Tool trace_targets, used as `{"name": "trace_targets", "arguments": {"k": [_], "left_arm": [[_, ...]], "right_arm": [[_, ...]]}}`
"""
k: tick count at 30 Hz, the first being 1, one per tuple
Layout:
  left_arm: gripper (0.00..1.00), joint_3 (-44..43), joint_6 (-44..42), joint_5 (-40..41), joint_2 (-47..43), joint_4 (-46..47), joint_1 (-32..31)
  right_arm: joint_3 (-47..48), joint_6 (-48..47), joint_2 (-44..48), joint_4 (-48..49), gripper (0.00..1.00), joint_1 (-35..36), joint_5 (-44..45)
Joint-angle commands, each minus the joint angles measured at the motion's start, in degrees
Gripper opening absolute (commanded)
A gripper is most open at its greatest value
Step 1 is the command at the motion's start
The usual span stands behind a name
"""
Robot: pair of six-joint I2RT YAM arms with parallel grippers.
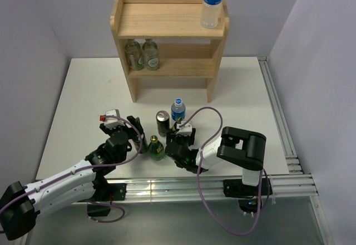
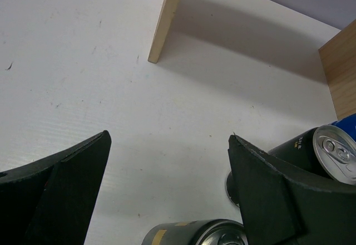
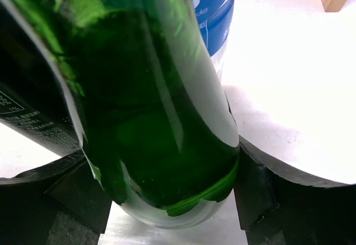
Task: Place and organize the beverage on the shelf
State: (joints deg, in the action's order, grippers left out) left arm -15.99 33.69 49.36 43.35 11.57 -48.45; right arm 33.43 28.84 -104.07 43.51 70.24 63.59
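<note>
My right gripper (image 1: 177, 135) (image 3: 161, 161) is shut on a green glass bottle (image 3: 150, 106), low over the table. Just beyond it stand a blue-labelled water bottle (image 1: 178, 111) (image 3: 214, 11) and a dark can (image 1: 162, 122) (image 3: 33, 122). Another green bottle (image 1: 156, 148) stands between the arms. My left gripper (image 1: 135, 133) (image 2: 168, 139) is open and empty, with a second dark can (image 1: 138, 143) (image 2: 194, 234) just under its jaws. The wooden shelf (image 1: 167, 67) holds two glass bottles (image 1: 142, 54) on its lower tier at the left. A water bottle (image 1: 213, 3) stands on its top at the right.
The shelf's two front legs (image 2: 167, 19) (image 2: 339, 72) stand on the white table ahead of my left gripper. An aluminium rail (image 1: 278, 117) runs along the table's right edge. Grey walls close in behind and beside the shelf. A purple cable loops over my right arm (image 1: 206, 117).
</note>
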Motion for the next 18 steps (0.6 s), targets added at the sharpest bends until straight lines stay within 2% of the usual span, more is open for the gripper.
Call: {"name": "trace_targets", "arguments": {"k": [1,2,4,8,11,12,14,18], "left_arm": [[0.94,-1.8,-0.1,-0.2,-0.1,0.9,0.2],[0.94,-1.8,-0.1,-0.1,-0.1,0.9,0.2],[0.94,-1.9,0.0,-0.1,-0.3,0.9,0.2],[0.94,-1.5,0.0,0.0,-0.7,0.9,0.2],[0.94,-1.3,0.0,0.1,-1.2,0.9,0.2],[0.94,-1.3,0.0,0.1,-1.2,0.9,0.2],[0.94,-1.4,0.1,0.1,-1.3,0.9,0.2],[0.94,-1.3,0.1,0.3,-1.5,0.8,0.2]], "right_arm": [[1.5,2.0,-0.6,1.1,0.2,-1.1,1.4],[1.4,2.4,-0.5,0.6,0.09,-1.2,1.6],[1.5,5.2,0.8,-3.0,0.0,-1.1,1.9],[3.0,11.8,5.7,-14.6,0.0,0.9,5.3],[7.8,21.3,10.7,-31.9,0.0,4.7,10.2],[9.3,24.3,12.8,-42.6,0.0,5.5,12.0],[13.8,31.9,15.5,-56.5,0.0,7.4,14.1],[20.5,42.1,18.9,-73.8,0.0,9.3,19.1]]}}
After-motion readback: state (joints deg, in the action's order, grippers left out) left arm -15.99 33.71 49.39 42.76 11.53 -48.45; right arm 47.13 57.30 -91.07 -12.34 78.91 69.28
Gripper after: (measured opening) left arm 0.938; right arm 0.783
